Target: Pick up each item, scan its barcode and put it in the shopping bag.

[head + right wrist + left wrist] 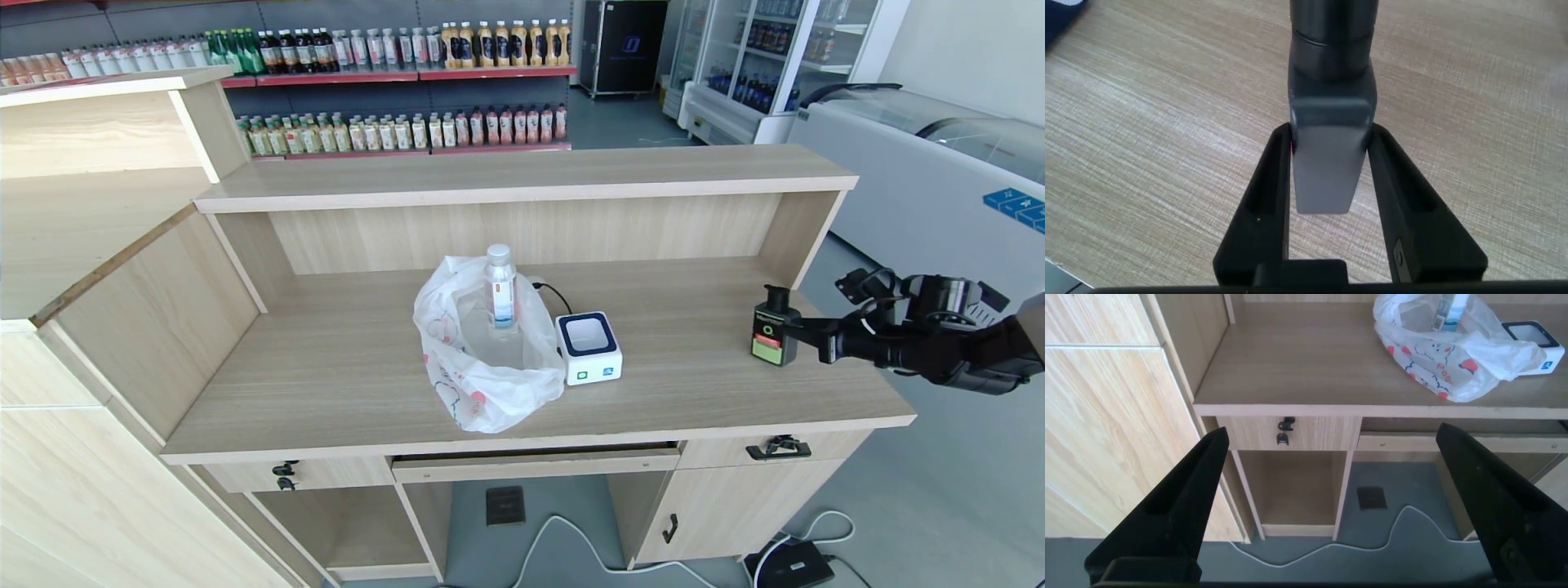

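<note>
Dark bottle [774,328] upright, cap up, tight between jaws of right gripper [1331,139]; left gripper [1333,434] jaws wide apart

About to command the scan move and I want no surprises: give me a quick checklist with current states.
1. Right pincer shut on the small dark bottle: ok.
2. Bottle upright: ok.
3. Scanner top uncovered: ok.
4. Which bottle face to scan: cannot tell.
5. Shopping bag mouth open, water bottle inside: ok.
6. Left pincer open, off the counter top: ok.
</note>
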Motion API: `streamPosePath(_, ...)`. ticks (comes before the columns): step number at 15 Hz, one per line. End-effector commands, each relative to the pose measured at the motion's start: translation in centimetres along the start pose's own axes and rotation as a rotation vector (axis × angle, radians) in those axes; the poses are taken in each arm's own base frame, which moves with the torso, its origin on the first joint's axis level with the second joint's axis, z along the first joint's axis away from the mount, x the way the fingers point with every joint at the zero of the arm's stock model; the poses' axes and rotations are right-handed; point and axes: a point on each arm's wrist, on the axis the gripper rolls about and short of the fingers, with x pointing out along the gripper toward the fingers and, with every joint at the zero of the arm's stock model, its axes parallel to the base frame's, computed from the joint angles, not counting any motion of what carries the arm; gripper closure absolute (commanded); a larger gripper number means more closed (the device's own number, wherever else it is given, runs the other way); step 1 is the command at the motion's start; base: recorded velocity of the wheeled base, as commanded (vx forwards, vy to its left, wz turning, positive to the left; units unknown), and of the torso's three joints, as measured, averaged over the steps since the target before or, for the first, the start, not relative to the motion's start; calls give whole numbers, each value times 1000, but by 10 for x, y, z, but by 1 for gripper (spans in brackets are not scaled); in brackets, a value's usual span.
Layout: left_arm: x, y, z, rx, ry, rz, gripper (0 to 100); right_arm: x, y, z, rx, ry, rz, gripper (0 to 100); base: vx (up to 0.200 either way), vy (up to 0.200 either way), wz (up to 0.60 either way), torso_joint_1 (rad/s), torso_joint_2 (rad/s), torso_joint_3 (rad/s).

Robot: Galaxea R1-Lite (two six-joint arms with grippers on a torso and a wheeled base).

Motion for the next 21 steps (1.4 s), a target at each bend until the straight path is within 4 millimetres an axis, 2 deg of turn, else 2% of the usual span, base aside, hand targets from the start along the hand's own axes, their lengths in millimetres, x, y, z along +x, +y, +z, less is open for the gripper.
streamPosePath(1,0,0,0,-1,0,1,0,-4,4,-2,-11,-7,-9,100,0,0,0,0,0,0)
streamPosePath(6,0,0,0,-1,0,1,0,-10,17,-23,-21,37,-28,100,0,0,0,0,0,0)
streamPosePath(7,0,0,0,1,0,1,0,-11,20,-25,-22,45,-26,0,0,0,0,0,0,0)
streamPosePath(9,0,0,0,1,0,1,0,-14,20,-28,-24,42,-33,0,0,0,0,0,0,0)
streamPosePath(12,0,0,0,-1,0,-1,0,-13,15,-22,-21,21,-37,0,0,0,0,0,0,0)
streamPosePath(16,0,0,0,-1,0,1,0,9,22,-14,-7,-18,18,0,0,0,0,0,0,0)
streamPosePath(21,0,0,0,-1,0,1,0,32,29,-19,-25,-29,49,0,0,0,0,0,0,0)
